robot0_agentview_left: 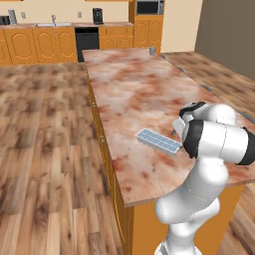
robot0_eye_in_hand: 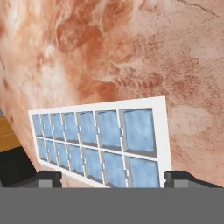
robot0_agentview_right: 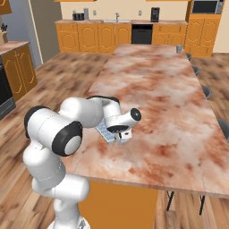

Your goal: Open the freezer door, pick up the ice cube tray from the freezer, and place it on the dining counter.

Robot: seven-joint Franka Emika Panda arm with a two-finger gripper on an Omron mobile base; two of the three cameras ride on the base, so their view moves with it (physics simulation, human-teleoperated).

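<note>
Ice cube tray [robot0_agentview_left: 158,141] lies flat on the marbled bench [robot0_agentview_left: 134,84], pockets up, near the bench's near end and toward its left edge. From the left base view its long axis runs diagonally, one short end toward the left edge, the other toward the arm. End effector [robot0_eye_in_hand: 113,178] hovers just above the tray's end, fingers [robot0_eye_in_hand: 49,178] spread wide, spaced along the tray's length, holding nothing.
</note>
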